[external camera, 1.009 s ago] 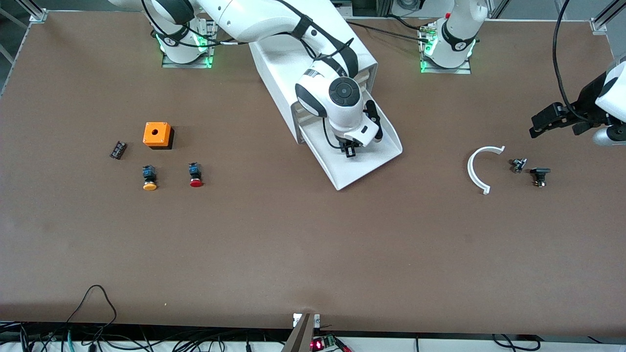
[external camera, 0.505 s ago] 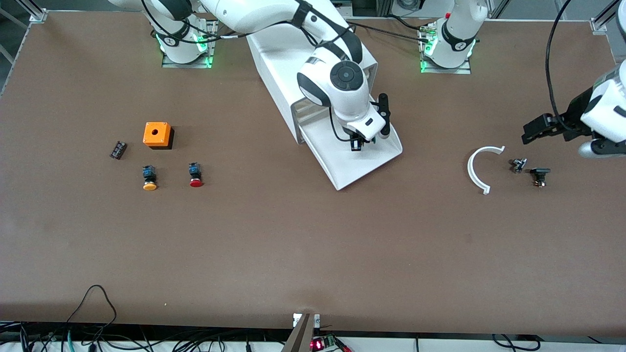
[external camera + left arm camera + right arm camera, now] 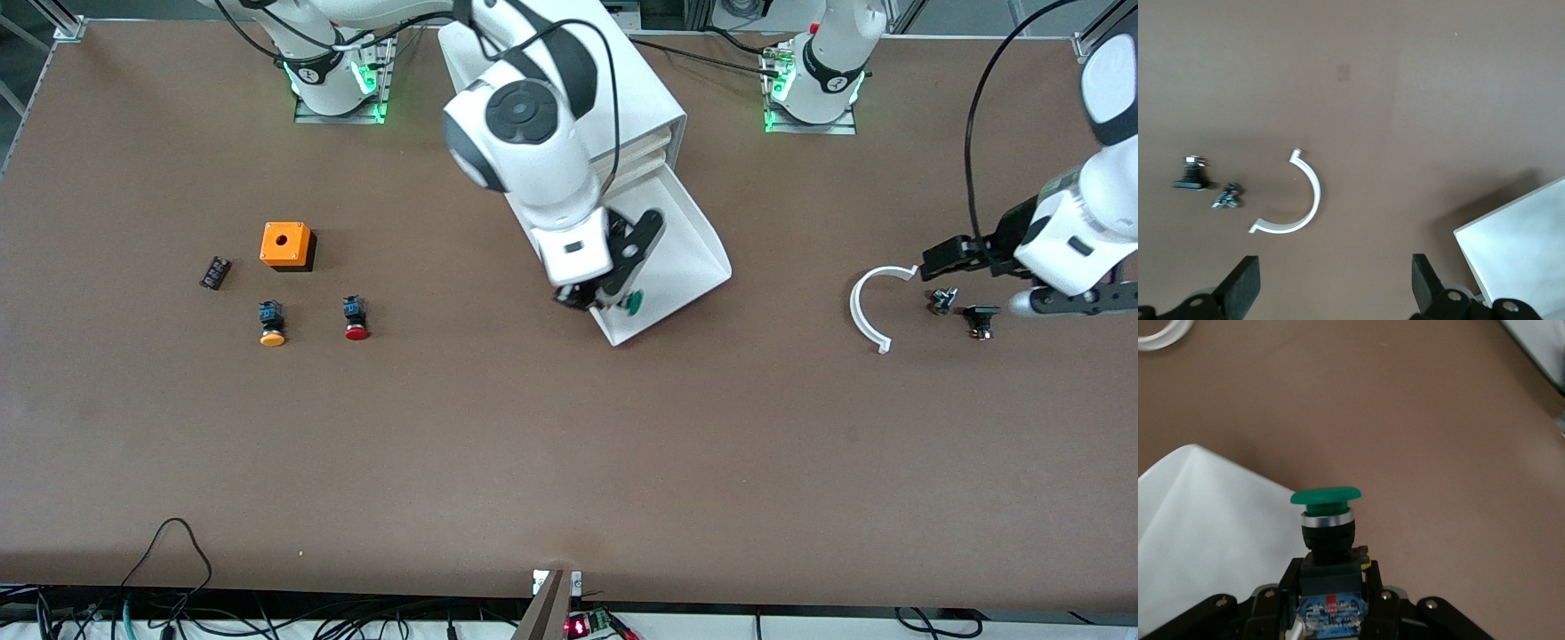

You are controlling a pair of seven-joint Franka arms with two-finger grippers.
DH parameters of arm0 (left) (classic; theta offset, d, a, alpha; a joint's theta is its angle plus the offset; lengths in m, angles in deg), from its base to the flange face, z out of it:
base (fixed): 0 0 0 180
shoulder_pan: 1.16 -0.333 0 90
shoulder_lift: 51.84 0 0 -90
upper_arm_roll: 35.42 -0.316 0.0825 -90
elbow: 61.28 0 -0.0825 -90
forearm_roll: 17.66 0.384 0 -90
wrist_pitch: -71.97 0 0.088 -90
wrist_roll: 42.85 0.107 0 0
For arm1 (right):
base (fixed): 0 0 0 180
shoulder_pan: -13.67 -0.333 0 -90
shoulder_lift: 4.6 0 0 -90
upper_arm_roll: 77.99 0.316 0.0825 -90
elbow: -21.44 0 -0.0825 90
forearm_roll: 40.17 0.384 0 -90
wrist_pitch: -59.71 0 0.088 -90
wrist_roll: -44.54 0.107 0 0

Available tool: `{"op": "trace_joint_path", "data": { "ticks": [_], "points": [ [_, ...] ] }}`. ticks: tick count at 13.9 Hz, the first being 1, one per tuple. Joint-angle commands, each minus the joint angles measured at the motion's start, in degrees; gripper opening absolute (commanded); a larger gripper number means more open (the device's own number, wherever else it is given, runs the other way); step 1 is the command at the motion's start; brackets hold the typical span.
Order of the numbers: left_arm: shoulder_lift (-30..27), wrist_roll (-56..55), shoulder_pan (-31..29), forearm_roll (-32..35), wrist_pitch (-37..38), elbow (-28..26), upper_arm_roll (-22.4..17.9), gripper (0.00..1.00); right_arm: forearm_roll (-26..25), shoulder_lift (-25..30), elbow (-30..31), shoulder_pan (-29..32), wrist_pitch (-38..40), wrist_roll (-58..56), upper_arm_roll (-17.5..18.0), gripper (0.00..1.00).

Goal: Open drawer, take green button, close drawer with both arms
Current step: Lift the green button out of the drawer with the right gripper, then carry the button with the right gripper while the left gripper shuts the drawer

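Observation:
The drawer (image 3: 685,236), the bottom one of the white cabinet (image 3: 645,98), stands pulled out. My right gripper (image 3: 606,299) is shut on the black-and-blue body of the green-capped button (image 3: 633,304) and holds it in the air over the drawer's front corner. In the right wrist view the button (image 3: 1326,513) sticks out from the gripper (image 3: 1331,587), with the drawer's white floor (image 3: 1205,540) under it. My left gripper (image 3: 929,260) is open and empty over the table beside a white curved piece (image 3: 867,307); in the left wrist view its fingers (image 3: 1245,290) stand wide apart.
An orange box (image 3: 286,244), an orange-capped button (image 3: 272,324), a red-capped button (image 3: 356,318) and a small black part (image 3: 214,272) lie toward the right arm's end. Two small dark parts (image 3: 942,300) (image 3: 981,318) lie by the curved piece (image 3: 1295,207).
My right gripper has risen out of the drawer with the green button and swung over the drawer's front corner. My left gripper has moved down toward the white curved piece.

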Motion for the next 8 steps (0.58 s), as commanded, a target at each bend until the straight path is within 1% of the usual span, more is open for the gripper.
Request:
{"op": "trace_joint_path", "data": {
  "ticks": [1,2,3,5,7,8],
  "points": [
    [1.4,0.6,0.0,-2.7,-4.7,-3.9,2.7,1.00,-0.5,2.6,4.7,3.4,-0.4,9.1,-1.9,0.30],
    [1.8,0.4,0.0,-3.8,-7.6,-6.3,3.9,1.00,-0.5,4.2,8.2,4.7,-0.6,12.6,-2.6,0.30],
    [2.1,0.4,0.0,-4.2,-10.6,-8.6,4.8,1.00,-0.5,4.8,10.7,6.2,-1.1,16.8,-2.7,0.30],
    [3.3,-0.6,0.1,-4.4,-17.0,-12.4,7.9,1.00,-1.8,4.7,13.0,8.8,-0.4,23.5,-2.8,0.30],
    [4.7,-5.3,0.7,-4.4,-24.6,-16.2,10.7,1.00,-2.2,6.5,18.1,11.4,2.3,24.9,-2.8,0.32],
    [5.7,-9.0,1.0,-4.3,-27.3,-17.2,12.2,1.00,-2.3,7.6,21.4,12.7,2.7,24.9,-2.8,0.33]
  ]
}}
